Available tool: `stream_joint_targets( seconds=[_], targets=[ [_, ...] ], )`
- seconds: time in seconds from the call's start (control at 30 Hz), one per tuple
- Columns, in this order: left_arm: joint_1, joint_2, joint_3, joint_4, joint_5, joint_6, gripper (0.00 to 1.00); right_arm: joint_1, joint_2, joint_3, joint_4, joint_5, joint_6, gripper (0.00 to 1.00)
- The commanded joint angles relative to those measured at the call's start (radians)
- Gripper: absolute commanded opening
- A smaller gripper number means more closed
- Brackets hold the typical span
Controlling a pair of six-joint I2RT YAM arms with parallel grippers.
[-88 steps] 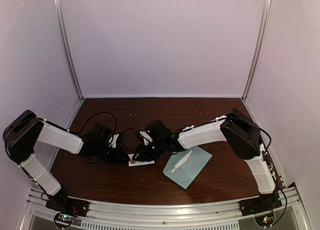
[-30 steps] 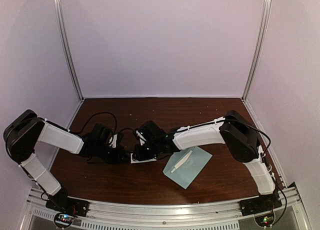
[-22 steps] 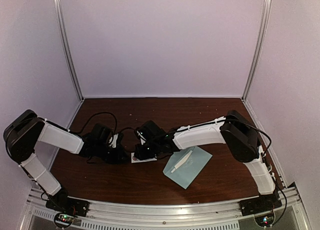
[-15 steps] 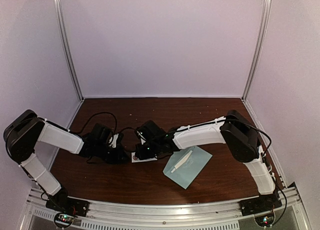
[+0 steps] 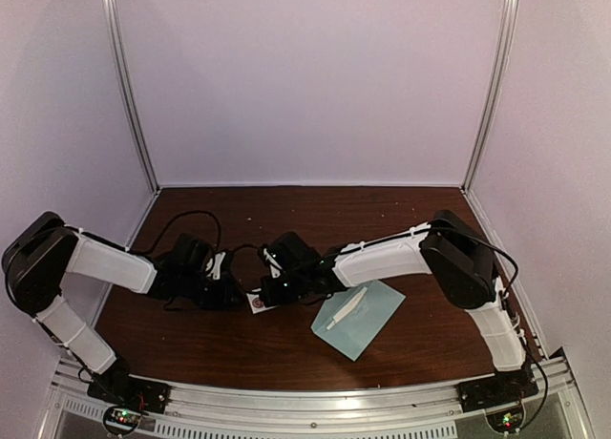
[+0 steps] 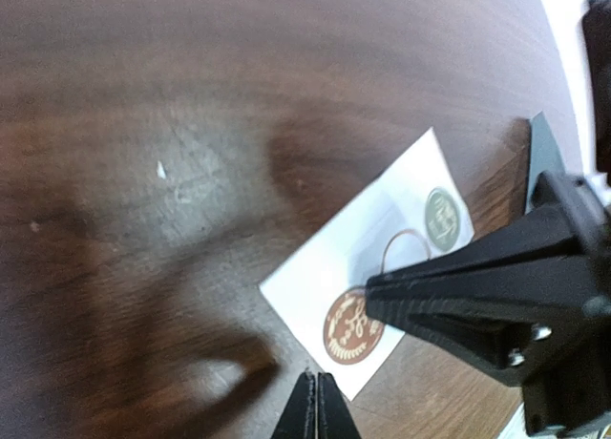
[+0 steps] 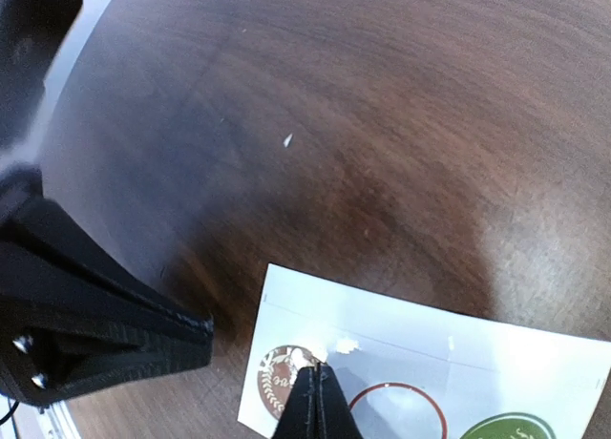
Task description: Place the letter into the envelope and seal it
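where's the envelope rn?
Top view: the envelope lies flat on the table, right of centre, beside the right forearm, a white strip on it; the sticker sheet is to its left.

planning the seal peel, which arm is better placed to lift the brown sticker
Right. The right gripper, tips shut, touches the brown sticker at its edge; the left gripper is shut beside the sheet.

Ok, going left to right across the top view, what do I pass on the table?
Left arm base → sticker sheet → envelope → right arm base.
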Motion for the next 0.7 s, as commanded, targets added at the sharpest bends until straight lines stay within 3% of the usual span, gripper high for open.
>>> stream_joint_targets(
  seconds=[0.0, 0.1, 0.2, 0.4, 0.5, 0.67],
  targets=[
    [0.01, -0.11, 0.001, -0.014, -0.069, -0.01, 0.04, -0.007, -0.097, -0.112, 0.204, -0.127, -0.01, 0.0],
    [0.028, -0.22, -0.017, -0.046, -0.107, -0.024, 0.13, -0.013, -0.155, -0.185, 0.321, -0.202, -0.007, 0.0],
    [0.045, -0.319, -0.037, -0.077, -0.13, -0.032, 0.33, -0.019, -0.212, -0.258, 0.425, -0.261, -0.006, 0.0],
    [0.058, -0.378, -0.043, -0.098, -0.029, -0.064, 0.62, -0.024, -0.273, -0.33, 0.505, -0.3, -0.038, 0.0],
    [0.058, -0.364, -0.049, -0.031, 0.07, -0.097, 0.7, -0.024, -0.278, -0.335, 0.501, -0.304, -0.056, 0.0],
    [0.058, -0.324, -0.044, 0.012, 0.113, -0.11, 0.72, -0.024, -0.272, -0.336, 0.499, -0.307, -0.062, 0.0]
  ],
)
